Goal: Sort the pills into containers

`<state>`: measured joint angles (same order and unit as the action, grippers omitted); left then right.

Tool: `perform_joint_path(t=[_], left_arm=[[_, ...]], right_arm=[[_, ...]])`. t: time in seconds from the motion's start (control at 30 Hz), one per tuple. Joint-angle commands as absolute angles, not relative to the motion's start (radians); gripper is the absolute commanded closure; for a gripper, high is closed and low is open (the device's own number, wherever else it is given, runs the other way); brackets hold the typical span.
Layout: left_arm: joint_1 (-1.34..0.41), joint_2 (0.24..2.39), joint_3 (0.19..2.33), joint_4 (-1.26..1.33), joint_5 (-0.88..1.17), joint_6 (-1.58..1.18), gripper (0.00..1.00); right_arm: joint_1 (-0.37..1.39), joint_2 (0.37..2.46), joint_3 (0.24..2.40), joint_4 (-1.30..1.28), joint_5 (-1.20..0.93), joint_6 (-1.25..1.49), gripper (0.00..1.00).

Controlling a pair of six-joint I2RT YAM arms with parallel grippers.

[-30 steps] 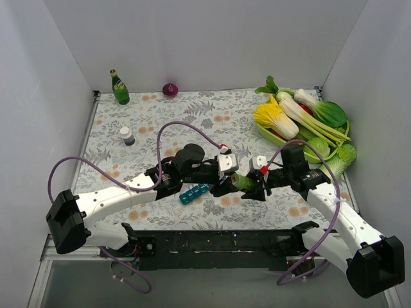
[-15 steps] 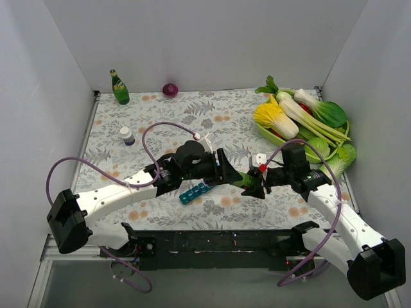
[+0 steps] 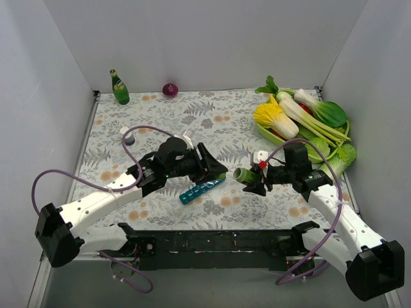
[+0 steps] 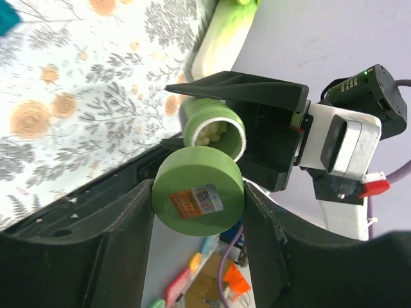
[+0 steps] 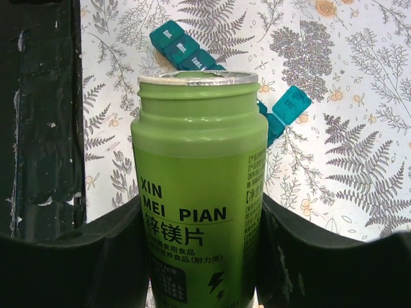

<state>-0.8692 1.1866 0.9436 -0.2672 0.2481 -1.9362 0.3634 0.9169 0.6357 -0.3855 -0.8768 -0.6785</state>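
Containers [image 3: 196, 191], seven joined in one teal strip, lie slantwise on the flower-patterned counter [image 3: 160, 122] near its front edge, between the two arms. In the right wrist view the strip [image 5: 180, 48] shows behind the jar, with day labels on its lids and one lid flipped open.

The left claw [image 3: 217, 173] hangs just above the strip's right end. It is closed around a round green cap [image 4: 198, 199], whose flat face bears a small sticker.

The right claw [image 3: 250, 181] grips an uncapped green jar [image 3: 243, 175] by its body, tipped on its side with the mouth toward the left claw. From the left wrist the mouth is just beyond the cap, and pale pills [image 4: 209, 135] can be seen inside.

A small white bottle [image 3: 127, 136] stands at the left of the counter. A green glass bottle [image 3: 119, 88] and a purple onion [image 3: 170, 89] stand at the back edge. A green tray [image 3: 266, 131] of leafy vegetables fills the far right corner.
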Motion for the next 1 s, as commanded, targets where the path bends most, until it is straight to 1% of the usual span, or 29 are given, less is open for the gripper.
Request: perform_joint_path(t=[0.0,0.07,0.13,0.17,0.2,0.27,0.3,0.4,0.43,0.47,0.53,0.57,0.6,0.63,0.7,0.73,0.77,0.8,0.83,0.87,0.9,0.93,0.97], left_arm=[[-0.804,1.072,0.864,-0.319,0.221,-1.784,1.00],[-0.767,1.048,0.832,-0.351,0.201,-1.620,1.00],[-0.697,1.067,0.805,-0.399,0.173,-1.460,1.00],[-0.668,1.081,0.801,-0.437,0.169,-1.400,1.00],[-0.625,1.097,0.799,-0.457,0.140,-1.356,1.00],[-0.591,1.152,0.805,-0.489,0.108,-1.254,1.00],[-0.572,1.172,0.807,-0.492,0.048,-1.226,1.00],[-0.539,1.233,0.808,-0.476,-0.026,-1.177,1.00],[-0.531,1.247,0.807,-0.466,-0.044,-1.172,1.00],[-0.513,1.262,0.804,-0.447,-0.041,-1.169,1.00],[-0.508,1.304,0.801,-0.428,-0.057,-1.160,1.00],[-0.505,1.318,0.795,-0.420,-0.061,-1.158,1.00],[-0.493,1.327,0.790,-0.419,-0.066,-1.149,1.00],[-0.491,1.350,0.785,-0.419,-0.074,-1.146,1.00],[-0.462,1.361,0.778,-0.417,-0.058,-1.146,1.00],[-0.454,1.364,0.778,-0.414,-0.049,-1.143,1.00],[-0.442,1.362,0.776,-0.407,-0.043,-1.141,1.00],[-0.439,1.361,0.773,-0.397,-0.041,-1.141,1.00],[-0.433,1.359,0.772,-0.390,-0.037,-1.141,1.00],[-0.420,1.368,0.770,-0.387,-0.034,-1.141,0.99],[-0.416,1.374,0.776,-0.387,-0.023,-1.141,0.98],[-0.411,1.382,0.778,-0.390,-0.017,-1.141,0.96],[-0.404,1.390,0.776,-0.396,-0.012,-1.141,0.95]], right_arm=[[0.350,0.899,0.629,-0.331,-0.913,-0.646,0.99],[0.344,0.900,0.646,-0.322,-0.923,-0.628,0.99],[0.345,0.917,0.684,-0.330,-0.913,-0.591,0.99],[0.345,0.929,0.724,-0.353,-0.896,-0.591,0.99],[0.344,0.963,0.808,-0.406,-0.873,-0.591,0.99],[0.327,0.983,0.897,-0.426,-0.810,-0.589,0.99],[0.313,0.979,0.961,-0.420,-0.802,-0.588,0.99],[0.241,0.942,1.002,-0.258,-0.828,-0.424,0.99],[0.214,0.930,0.980,-0.074,-0.831,-0.221,0.99],[0.207,0.919,0.964,-0.010,-0.837,-0.125,0.99],[0.222,0.885,0.945,0.130,-0.903,0.076,0.99],[0.259,0.870,0.940,0.249,-0.913,0.236,0.99],[0.311,0.815,0.946,0.274,-0.899,0.268,0.99],[0.422,0.784,0.962,0.285,-0.841,0.256,0.99],[0.486,0.721,1.002,0.304,-0.731,0.184,0.99],[0.486,0.715,1.021,0.269,-0.598,0.146,0.99],[0.483,0.715,1.032,0.237,-0.525,0.076,0.99],[0.480,0.718,1.008,0.254,-0.465,0.017,0.99],[0.456,0.724,0.987,0.261,-0.444,0.024,0.99],[0.442,0.736,0.971,0.258,-0.495,0.058,0.99],[0.440,0.732,0.956,0.276,-0.581,0.162,0.99],[0.475,0.718,0.944,0.319,-0.739,0.208,0.99],[0.520,0.662,0.915,0.393,-0.752,0.234,0.99]])
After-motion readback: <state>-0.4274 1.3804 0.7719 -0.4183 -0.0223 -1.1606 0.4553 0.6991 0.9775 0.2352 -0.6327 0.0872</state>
